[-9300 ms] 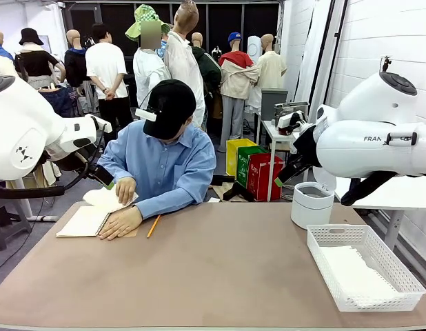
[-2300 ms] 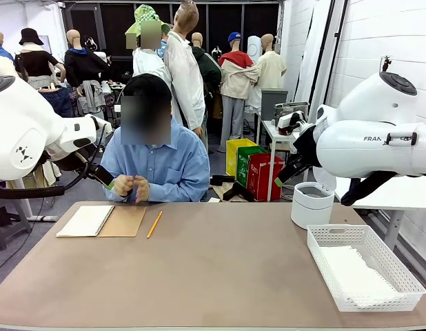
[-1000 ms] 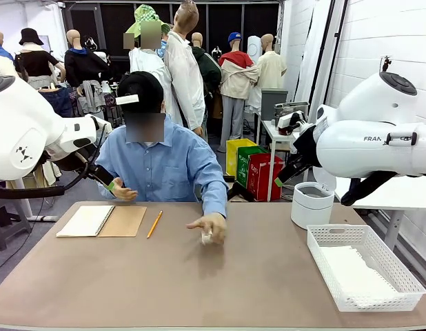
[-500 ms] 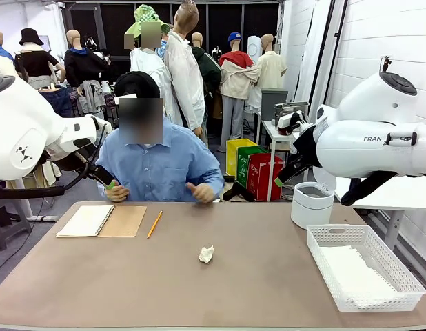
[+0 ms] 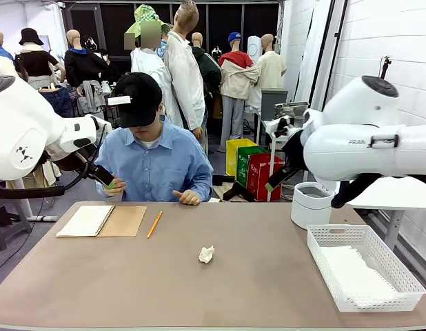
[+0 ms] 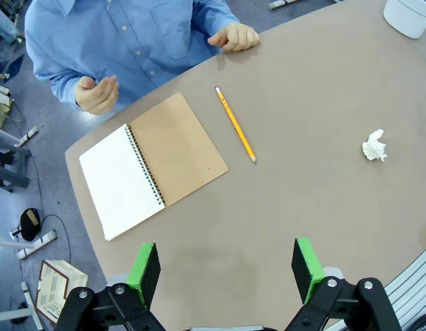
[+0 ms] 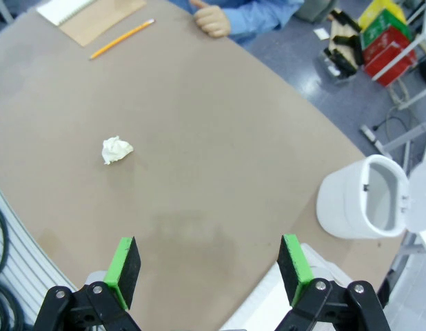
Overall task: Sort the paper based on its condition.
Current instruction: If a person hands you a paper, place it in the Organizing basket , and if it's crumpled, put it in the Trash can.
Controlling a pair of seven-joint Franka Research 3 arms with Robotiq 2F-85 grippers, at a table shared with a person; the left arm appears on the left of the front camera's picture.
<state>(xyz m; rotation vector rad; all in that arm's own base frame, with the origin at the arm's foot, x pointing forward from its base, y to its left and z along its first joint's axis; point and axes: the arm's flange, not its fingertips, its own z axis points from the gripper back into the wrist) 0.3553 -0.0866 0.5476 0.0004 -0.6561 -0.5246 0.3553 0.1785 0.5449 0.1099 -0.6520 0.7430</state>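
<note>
A crumpled ball of white paper (image 5: 207,254) lies alone near the middle of the brown table (image 5: 199,296). Flat white sheets (image 5: 354,274) lie in the white lattice basket (image 5: 322,265) at the right. My left gripper (image 6: 225,270) hangs open high over the table's left part, with the ball (image 6: 374,145) far off to its right. Above the right part, my right gripper (image 7: 209,269) is also open, the ball (image 7: 116,149) lying on the table ahead of its left finger. Neither gripper holds anything.
A spiral notebook (image 5: 103,221) lies open at the far left with a pencil (image 5: 154,224) beside it. A white bin (image 5: 311,204) stands at the far right behind the basket. The person sits at the far edge, one fist (image 5: 191,197) resting on the table.
The person set the crumpled ball on the table a second ago and has drawn the hand back to the far edge. My right arm has shifted slightly to the left.
</note>
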